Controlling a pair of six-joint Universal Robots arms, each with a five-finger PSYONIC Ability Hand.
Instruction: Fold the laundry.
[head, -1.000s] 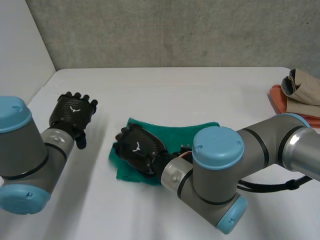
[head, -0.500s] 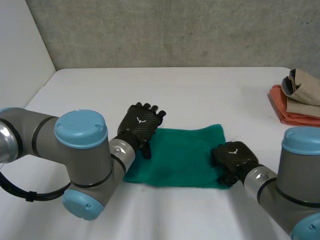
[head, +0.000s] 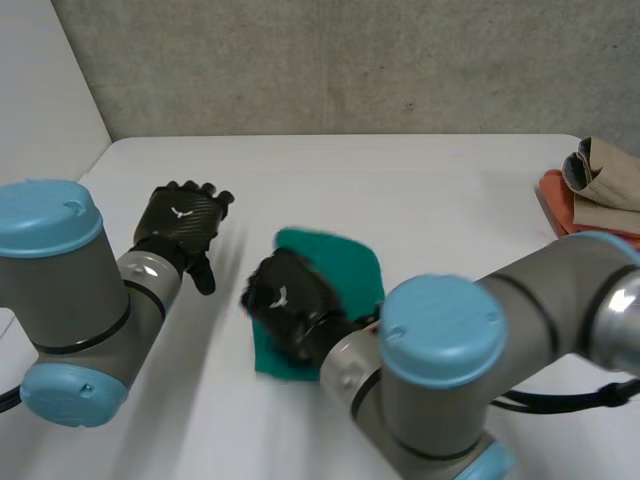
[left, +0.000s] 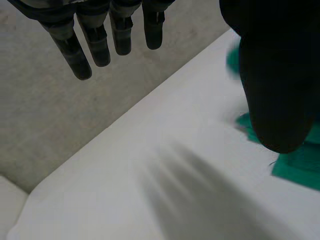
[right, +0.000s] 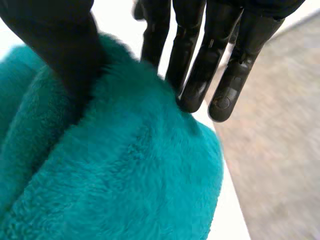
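Observation:
A teal fleece cloth (head: 345, 270) lies bunched and doubled over near the middle of the white table (head: 400, 180). My right hand (head: 290, 305) sits at the cloth's left part. In the right wrist view its thumb and fingers (right: 200, 60) pinch a thick fold of the cloth (right: 125, 185). My left hand (head: 180, 225) hovers to the left of the cloth, apart from it, fingers (left: 95, 45) straight and spread. Beside its thumb an edge of the cloth (left: 300, 165) shows.
A folded beige cloth (head: 605, 175) rests on an orange one (head: 560, 200) at the table's far right edge. A grey wall (head: 330, 60) stands behind the table, and a white panel (head: 40, 100) stands at the left.
Half a second ago the cloth lay flat with a hand at each side. My right hand has swung left with the cloth, doubling it over. My left hand has drawn away to the left.

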